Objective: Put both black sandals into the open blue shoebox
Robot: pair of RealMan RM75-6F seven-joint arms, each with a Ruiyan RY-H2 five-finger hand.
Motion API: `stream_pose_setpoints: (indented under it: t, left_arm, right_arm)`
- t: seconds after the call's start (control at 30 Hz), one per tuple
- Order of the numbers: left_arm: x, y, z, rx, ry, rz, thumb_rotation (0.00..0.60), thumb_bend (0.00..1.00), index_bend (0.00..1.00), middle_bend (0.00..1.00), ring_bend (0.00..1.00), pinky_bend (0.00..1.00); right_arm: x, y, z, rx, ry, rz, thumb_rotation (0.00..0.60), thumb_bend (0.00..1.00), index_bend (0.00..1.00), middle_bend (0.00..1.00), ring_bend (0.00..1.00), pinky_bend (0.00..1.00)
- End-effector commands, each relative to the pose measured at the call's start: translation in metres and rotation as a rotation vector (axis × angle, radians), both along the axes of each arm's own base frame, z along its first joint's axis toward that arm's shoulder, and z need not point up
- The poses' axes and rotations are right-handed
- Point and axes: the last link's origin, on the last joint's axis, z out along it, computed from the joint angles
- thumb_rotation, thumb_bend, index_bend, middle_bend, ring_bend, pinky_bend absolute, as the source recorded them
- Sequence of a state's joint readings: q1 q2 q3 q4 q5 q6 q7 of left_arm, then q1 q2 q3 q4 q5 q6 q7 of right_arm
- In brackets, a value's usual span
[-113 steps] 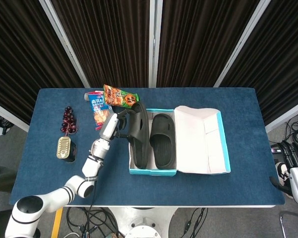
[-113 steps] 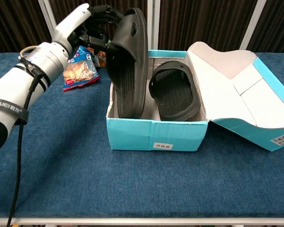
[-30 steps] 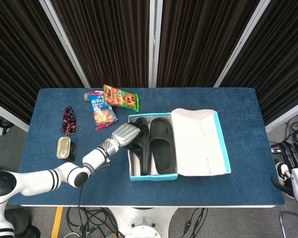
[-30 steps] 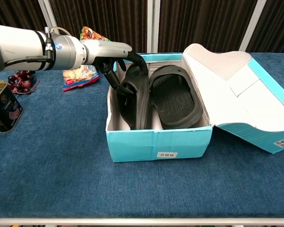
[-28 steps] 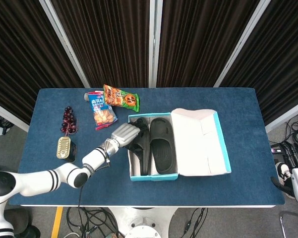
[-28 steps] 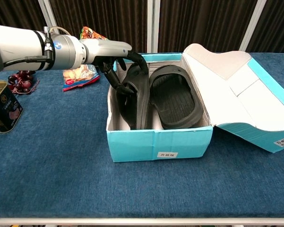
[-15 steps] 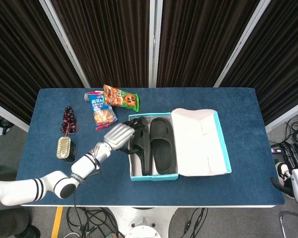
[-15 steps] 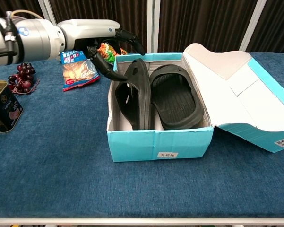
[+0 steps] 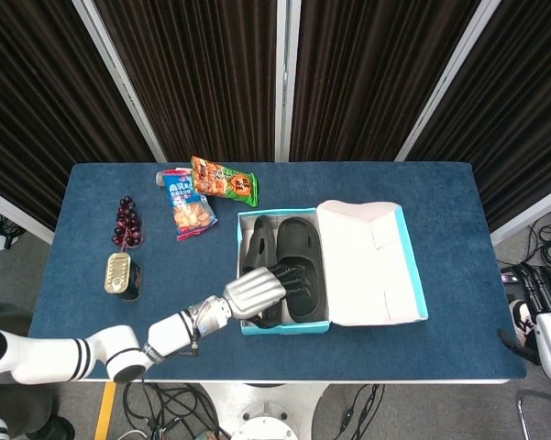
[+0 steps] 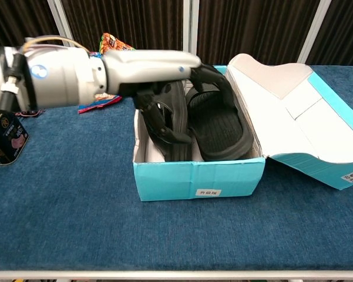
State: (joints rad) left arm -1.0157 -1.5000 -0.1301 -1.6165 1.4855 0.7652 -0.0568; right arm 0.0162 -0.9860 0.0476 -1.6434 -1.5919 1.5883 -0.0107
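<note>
Both sandals (image 9: 289, 259) boxed beneath the left robot hand (image 9: 259, 289).

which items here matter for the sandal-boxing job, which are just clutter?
Job:
- left sandal, in the box
- right sandal, in the box
- blue shoebox
- left hand, over the box

Clutter:
- grapes
- tin can
- blue snack bag
- orange snack bag

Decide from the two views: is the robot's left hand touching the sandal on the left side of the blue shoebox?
Not touching. In the chest view the left hand hovers above the blue shoebox and its fingers are clear of the left sandal.
</note>
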Motion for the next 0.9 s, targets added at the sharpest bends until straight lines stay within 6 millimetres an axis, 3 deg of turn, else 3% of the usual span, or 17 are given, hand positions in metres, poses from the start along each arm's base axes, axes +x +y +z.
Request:
stream_pose_setpoints:
  t: [0.03,0.37,0.7,0.9]
  left_arm:
    - [0.009,-0.003,-0.014,-0.028,0.046,-0.060,0.600,0.34,0.24,0.16,0.00,0.16]
    - [0.019,-0.004,-0.028,-0.061,0.076,-0.068,0.598,0.38,0.24,0.18,0.00,0.14]
    - [0.012,-0.004,-0.036,-0.078,0.163,-0.060,0.588,0.38,0.25,0.18,0.00,0.14]
    - [0.014,-0.001,-0.027,-0.058,0.105,-0.023,0.581,0.38,0.25,0.18,0.00,0.14]
  right_arm:
    - [0.000,-0.001,0.000,0.000,0.001,-0.003,0.600,0.06,0.00,0.07,0.00,0.00]
    - [-0.004,-0.001,0.001,-0.002,-0.004,-0.019,0.600,0.06,0.00,0.07,0.00,0.00]
    - [-0.007,-0.001,0.001,-0.003,-0.010,-0.020,0.600,0.06,0.00,0.07,0.00,0.00]
    - [-0.007,0.000,0.003,-0.010,-0.012,-0.018,0.600,0.06,0.00,0.07,0.00,0.00]
